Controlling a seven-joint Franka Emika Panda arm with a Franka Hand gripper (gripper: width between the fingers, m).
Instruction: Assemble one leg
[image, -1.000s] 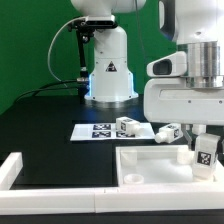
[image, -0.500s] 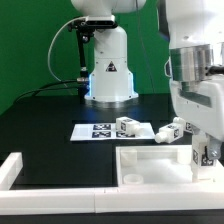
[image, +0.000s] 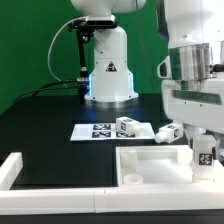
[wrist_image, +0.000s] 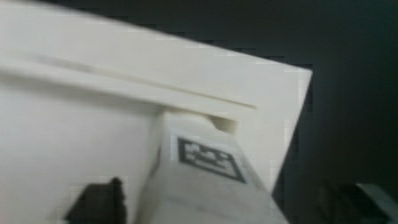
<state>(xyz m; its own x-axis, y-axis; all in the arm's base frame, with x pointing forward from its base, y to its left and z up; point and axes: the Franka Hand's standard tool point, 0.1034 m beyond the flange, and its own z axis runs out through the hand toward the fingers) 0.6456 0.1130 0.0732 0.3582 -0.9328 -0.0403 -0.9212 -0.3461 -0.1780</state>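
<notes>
One leg (image: 205, 154) stands upright at the panel (image: 150, 166) corner — gripper (wrist_image: 237, 192) spread around it — seating and tightening probably remain.

Our arm (image: 108, 60) stands on its base at the back, climbs out of the frame, and its far end hangs down on the exterior view's right. The wrist (image: 195, 66) is upright. We hold the gripper (image: 204, 158) low and pointing straight down. Its dark fingers (wrist_image: 98, 203) are spread, and we cannot tell whether they press on anything.
</notes>
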